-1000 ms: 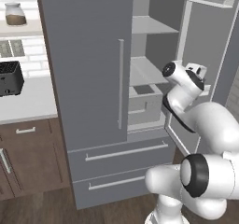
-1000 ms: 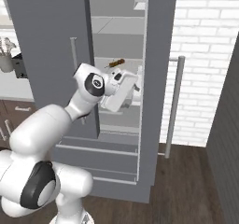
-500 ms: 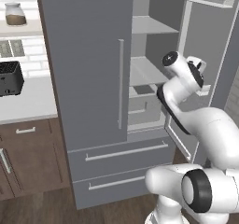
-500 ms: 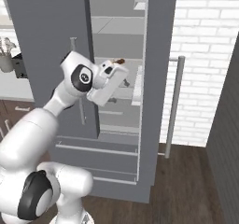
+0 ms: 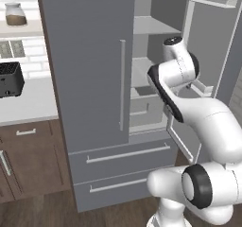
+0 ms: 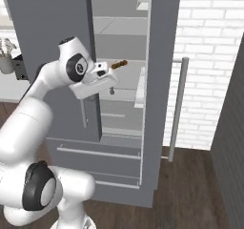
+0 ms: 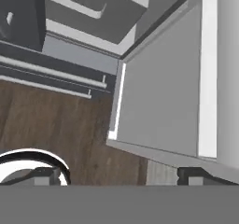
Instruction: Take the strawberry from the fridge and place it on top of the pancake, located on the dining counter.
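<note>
The grey fridge [image 5: 90, 79] has its left door closed and its right door [image 6: 162, 80] swung wide, showing pale shelves [image 6: 121, 46]. My arm is in front of that opening at mid-shelf height. My gripper [image 6: 110, 88] hangs in front of the shelves and points downward. In the hand view its two dark fingertips [image 7: 46, 174] sit far apart with nothing between them, so my gripper [image 7: 119, 175] is open. That view looks down at the wood floor, the fridge drawers [image 7: 70, 69] and the open door. The strawberry is hidden. The pancake and the dining counter are out of view.
A brownish-orange elongated food item [image 6: 119, 64] lies on a shelf just above my hand. Two lower drawers [image 5: 123, 155] close the fridge's base. A black toaster [image 5: 9, 79] sits on the left worktop. White brick wall [image 6: 209, 56] stands beyond the open door's long handle [image 6: 176, 109].
My arm has swung up and closer to the fridge opening, with the hand shifting left and turning downward. The jaws stayed wide apart.
</note>
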Robot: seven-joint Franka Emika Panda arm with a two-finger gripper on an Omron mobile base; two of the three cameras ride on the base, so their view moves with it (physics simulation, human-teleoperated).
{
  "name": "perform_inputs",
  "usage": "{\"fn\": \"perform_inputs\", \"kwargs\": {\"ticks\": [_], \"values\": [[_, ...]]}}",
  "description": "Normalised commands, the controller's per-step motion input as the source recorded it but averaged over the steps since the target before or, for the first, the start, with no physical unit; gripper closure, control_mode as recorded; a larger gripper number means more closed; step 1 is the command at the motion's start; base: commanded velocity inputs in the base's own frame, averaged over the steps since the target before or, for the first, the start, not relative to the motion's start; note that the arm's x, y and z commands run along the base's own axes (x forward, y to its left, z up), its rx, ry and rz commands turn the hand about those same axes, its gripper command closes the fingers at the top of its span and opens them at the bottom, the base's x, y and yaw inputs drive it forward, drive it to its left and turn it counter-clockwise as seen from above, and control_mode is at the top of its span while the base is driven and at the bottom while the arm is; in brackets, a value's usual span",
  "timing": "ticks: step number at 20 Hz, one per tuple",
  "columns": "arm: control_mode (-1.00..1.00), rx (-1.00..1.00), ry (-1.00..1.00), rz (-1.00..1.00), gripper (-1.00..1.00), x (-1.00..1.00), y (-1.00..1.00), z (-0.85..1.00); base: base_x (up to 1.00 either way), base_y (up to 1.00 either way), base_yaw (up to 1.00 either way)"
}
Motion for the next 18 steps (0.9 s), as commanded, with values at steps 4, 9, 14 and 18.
{"fn": "perform_inputs", "kwargs": {"ticks": [4,9,14,18], "values": [[-1.00,0.34,-0.12,-0.29,-1.00,0.10,1.00,0.09,0.00,0.00,0.00],[-1.00,0.18,-0.30,-0.28,-1.00,0.04,0.71,0.22,0.00,0.00,0.00],[-1.00,0.08,-0.50,-0.18,-1.00,0.36,0.88,0.25,0.00,0.00,0.00],[-1.00,0.07,-0.42,-0.07,-1.00,0.64,0.71,0.21,0.00,0.00,0.00]]}}
